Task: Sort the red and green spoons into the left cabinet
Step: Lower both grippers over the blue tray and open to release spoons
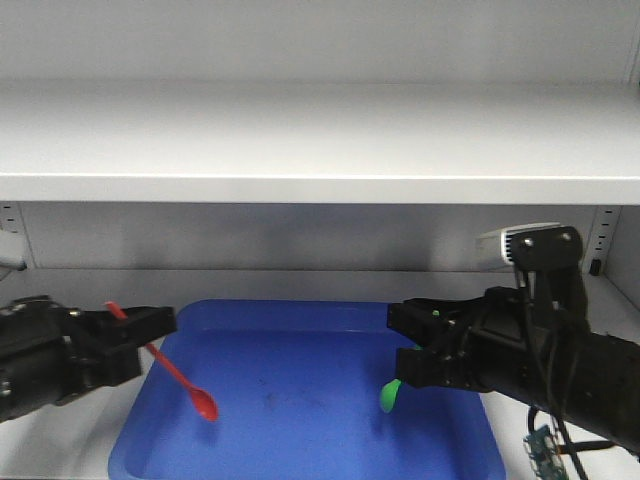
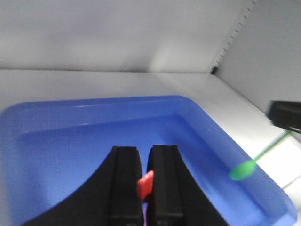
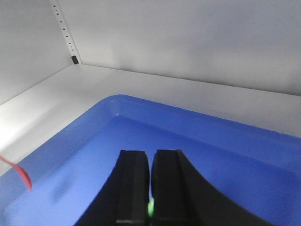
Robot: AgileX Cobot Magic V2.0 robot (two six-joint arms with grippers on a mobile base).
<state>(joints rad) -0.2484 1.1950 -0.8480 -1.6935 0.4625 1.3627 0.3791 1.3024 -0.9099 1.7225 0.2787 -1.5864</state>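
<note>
My left gripper (image 1: 150, 330) is shut on the handle of the red spoon (image 1: 180, 380), whose bowl hangs down over the left part of the blue tray (image 1: 300, 320). The handle end shows between the jaws in the left wrist view (image 2: 145, 184). My right gripper (image 1: 412, 340) is shut on the green spoon (image 1: 390, 396), bowl hanging over the tray's right side; a green sliver shows between the jaws in the right wrist view (image 3: 150, 207). Both grippers are inside the light grey cabinet (image 1: 320, 140), above its lower shelf.
The blue tray (image 2: 94, 122) sits on the cabinet's lower shelf (image 3: 70, 89). An upper shelf runs overhead. Slotted side rails (image 3: 63, 33) stand at the corners, with a small black clip (image 3: 74, 59). The cabinet's back wall is close behind the tray.
</note>
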